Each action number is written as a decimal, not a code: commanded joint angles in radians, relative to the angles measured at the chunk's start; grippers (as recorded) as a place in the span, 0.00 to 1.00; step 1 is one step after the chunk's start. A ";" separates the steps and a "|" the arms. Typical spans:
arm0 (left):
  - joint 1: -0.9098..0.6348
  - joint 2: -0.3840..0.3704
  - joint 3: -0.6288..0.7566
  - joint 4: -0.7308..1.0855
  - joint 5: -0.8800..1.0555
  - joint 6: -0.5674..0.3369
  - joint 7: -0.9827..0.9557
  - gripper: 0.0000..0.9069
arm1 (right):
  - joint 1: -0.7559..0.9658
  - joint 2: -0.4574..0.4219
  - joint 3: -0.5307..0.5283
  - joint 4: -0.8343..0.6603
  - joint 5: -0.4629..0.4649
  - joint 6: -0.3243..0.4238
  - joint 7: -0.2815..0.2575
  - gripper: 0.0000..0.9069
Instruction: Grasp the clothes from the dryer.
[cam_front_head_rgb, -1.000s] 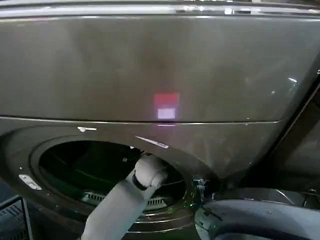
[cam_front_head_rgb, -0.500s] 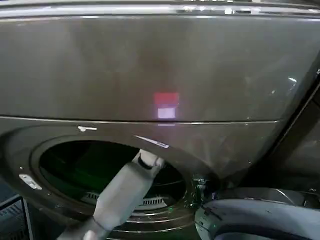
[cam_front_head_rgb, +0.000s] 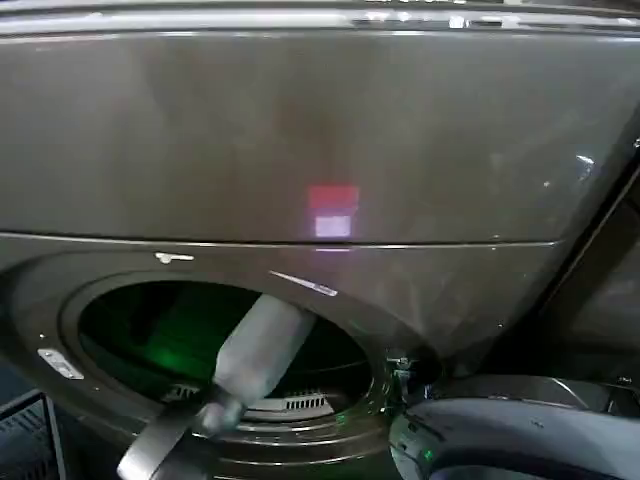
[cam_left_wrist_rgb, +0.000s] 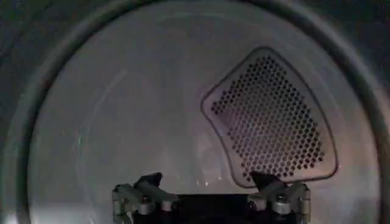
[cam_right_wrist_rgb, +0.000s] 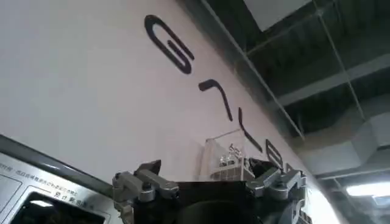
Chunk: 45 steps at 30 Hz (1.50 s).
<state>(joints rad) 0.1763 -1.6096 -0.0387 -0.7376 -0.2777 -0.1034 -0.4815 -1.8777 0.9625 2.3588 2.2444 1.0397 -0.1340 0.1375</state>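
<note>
Dryer (cam_front_head_rgb: 300, 140) dark bronze-grey; left pincer (cam_left_wrist_rgb: 210, 185) spread wide, empty, inside its drum.

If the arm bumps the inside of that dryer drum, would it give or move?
The drum looks like smooth, hard metal, so the open left gripper would probably skid, not dent it. Being round, it may turn slightly. The dryer looks bulky, unlikely to shift.
</note>
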 joint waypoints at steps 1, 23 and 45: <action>-0.086 -0.048 -0.044 0.204 0.017 -0.011 0.105 1.00 | 0.004 0.000 -0.001 0.002 0.002 0.001 -0.002 1.00; -0.223 0.018 0.052 0.461 0.324 0.015 0.790 1.00 | -0.003 -0.008 0.011 0.002 0.017 0.002 -0.005 1.00; -0.308 0.049 0.156 0.680 0.670 -0.097 1.122 1.00 | -0.009 -0.006 0.017 0.008 0.023 0.003 -0.009 1.00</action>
<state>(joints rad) -0.1171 -1.5774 0.0820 -0.1182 0.2719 -0.1643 0.4974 -1.8875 0.9557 2.3752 2.2493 1.0614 -0.1313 0.1291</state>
